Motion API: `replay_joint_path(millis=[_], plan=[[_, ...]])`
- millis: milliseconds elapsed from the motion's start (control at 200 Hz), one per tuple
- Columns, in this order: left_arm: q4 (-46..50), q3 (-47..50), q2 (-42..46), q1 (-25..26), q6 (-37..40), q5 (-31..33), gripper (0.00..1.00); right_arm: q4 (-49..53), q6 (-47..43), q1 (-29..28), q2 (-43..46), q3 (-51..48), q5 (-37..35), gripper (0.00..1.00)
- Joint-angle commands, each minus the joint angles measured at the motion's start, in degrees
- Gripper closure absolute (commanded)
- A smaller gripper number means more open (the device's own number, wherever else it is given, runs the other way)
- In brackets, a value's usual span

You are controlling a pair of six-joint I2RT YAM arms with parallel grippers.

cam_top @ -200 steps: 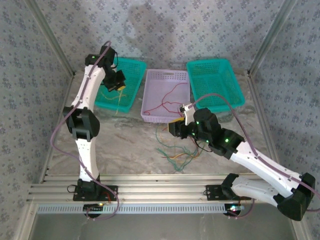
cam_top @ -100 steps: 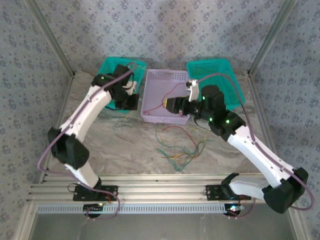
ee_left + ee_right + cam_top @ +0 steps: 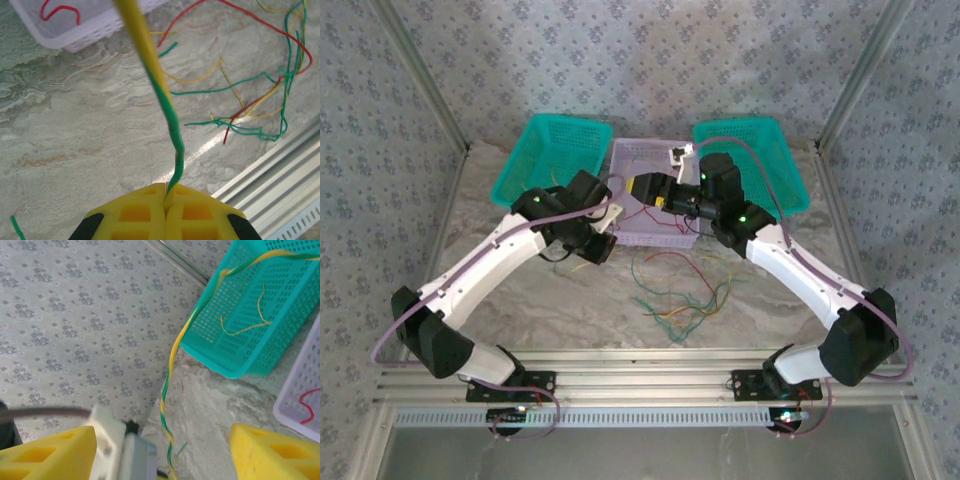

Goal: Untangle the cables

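- Pads on my left gripper (image 3: pixel 165 194) are pressed together, and they pinch a yellow-green cable (image 3: pixel 156 80) right at the tips.
- That gripper is held well above the table at the near left corner of the lilac basket (image 3: pixel 655 238), and the pinched strand runs straight away from the pads.
- I read my right gripper (image 3: pixel 162 452) as spread wide and holding nothing. It hovers over the lilac basket's middle.
- In the right wrist view the same yellow-green strand passes through the gap between the yellow pads, and neither pad closes on it.
- Farther along, the strand crosses in front of the left teal basket (image 3: pixel 235 367) in that view, which stands just left of the lilac basket. A short yellow cable (image 3: pixel 247 326) lies inside it.
- A red cable (image 3: pixel 62 6) lies inside the lilac basket.
- The loose tangle (image 3: pixel 680 295) of red, green and yellow cables lies on the table (image 3: pixel 580 310), just in front of the lilac basket.
- The right teal basket (image 3: pixel 765 150) stands just to the right of the lilac basket.
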State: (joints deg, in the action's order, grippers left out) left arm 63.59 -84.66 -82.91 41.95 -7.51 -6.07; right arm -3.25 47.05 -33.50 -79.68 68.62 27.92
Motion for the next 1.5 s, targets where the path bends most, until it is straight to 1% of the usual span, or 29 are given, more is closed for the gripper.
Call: replay_joint_path(millis=[0, 45, 90, 155, 200, 250, 300, 355, 400, 425, 445, 475, 545, 680, 740, 809, 984, 1069, 1174, 1249, 1359, 1399, 1499], plan=[[-0.9, 0.4, 2.3, 2.4, 2.4, 2.9, 1.0, -3.4, 1.5, -0.6, -0.1, 1.7, 0.4, 0.27], [-0.8, 0.6, 2.2, 3.0, 2.8, 3.0, 1.0, -3.4, 1.8, -0.8, -0.9, 1.6, 0.4, 0.27], [-0.9, 0.8, 2.2, 3.5, 2.6, 4.4, 1.0, -3.6, 2.0, -0.8, -1.5, 1.5, 0.5, 0.27], [-1.0, 1.2, 2.6, 4.0, 3.1, 3.7, 1.0, -4.4, 2.2, -0.9, -2.0, 0.9, -0.5, 0.27], [-1.4, 1.5, 3.2, 4.5, 3.2, 4.3, 1.0, -5.3, 2.0, -1.0, -2.1, 0.7, -0.8, 0.27], [-1.6, 1.8, 3.9, 5.1, 3.5, 4.3, 1.0, -6.3, 2.0, -1.1, -2.3, 0.6, -1.1, 0.31], [-2.0, 2.2, 4.7, 5.6, 3.6, 5.1, 1.0, -6.5, 1.9, -1.3, -2.4, 0.8, -1.3, 0.43], [-2.6, 2.6, 6.0, 5.9, 3.8, 6.0, 1.0, -6.1, 2.4, -1.3, -2.2, 0.7, -2.1, 0.68], [-3.8, 3.6, 7.7, 6.1, 4.0, 6.5, 1.0, -6.1, 2.9, -1.2, -1.9, 0.2, -3.0, 0.84], [-4.9, 4.5, 9.0, 6.3, 4.1, 7.0, 1.0, -6.4, 3.3, -1.2, -1.8, 0.2, -3.3, 0.92], [-6.0, 5.1, 10.1, 6.5, 4.2, 7.4, 1.0, -6.6, 3.5, -1.2, -1.9, 0.2, -3.2, 0.94], [-7.7, 6.4, 11.8, 6.8, 4.4, 7.6, 1.0, -7.0, 3.9, -1.1, -2.1, -1.7, -3.1, 1.0], [-12.2, 9.3, 15.9, 7.4, 4.5, 8.0, 1.0, -8.2, 6.0, -1.3, -2.8, -2.6, -2.5, 1.0], [-20.9, 14.5, 22.3, 7.7, 3.6, 10.5, 1.0, -15.5, 13.4, -2.0, -4.8, -5.6, -0.2, 1.0], [-25.8, 17.1, 24.7, 7.7, 2.7, 10.6, 1.0, -19.3, 15.6, -3.5, -6.1, -6.3, 1.1, 1.0], [-31.0, 19.8, 26.1, 7.6, 1.6, 10.7, 1.0, -21.2, 16.8, -5.9, -7.7, -5.9, 2.1, 1.0], [-39.8, 23.9, 28.3, 7.7, 0.2, 12.5, 1.0, -27.6, 21.6, -10.6, -12.6, -4.8, 6.0, 1.0], [-42.3, 25.3, 29.7, 7.7, 0.2, 14.2, 1.0, -29.7, 23.2, -11.9, -14.9, -4.6, 8.1, 1.0], [-44.3, 26.5, 32.2, 7.4, 0.5, 16.2, 1.0, -29.6, 23.3, -12.8, -16.3, -4.0, 9.9, 1.0], [-44.9, 26.8, 33.4, 7.2, 0.6, 19.2, 1.0, -29.4, 22.6, -13.2, -16.5, -3.8, 10.5, 1.0], [-44.5, 26.5, 34.6, 5.7, -0.4, 20.4, 1.0, -23.3, 17.7, -13.8, -15.0, -2.7, 9.6, 1.0], [-44.4, 26.5, 34.7, 4.7, -0.7, 19.4, 1.0, -21.6, 16.1, -14.3, -14.3, -2.2, 9.6, 1.0], [-44.5, 27.3, 34.2, 3.4, -1.7, 18.5, 1.0, -22.3, 16.0, -14.7, -13.5, -1.9, 10.1, 1.0]])
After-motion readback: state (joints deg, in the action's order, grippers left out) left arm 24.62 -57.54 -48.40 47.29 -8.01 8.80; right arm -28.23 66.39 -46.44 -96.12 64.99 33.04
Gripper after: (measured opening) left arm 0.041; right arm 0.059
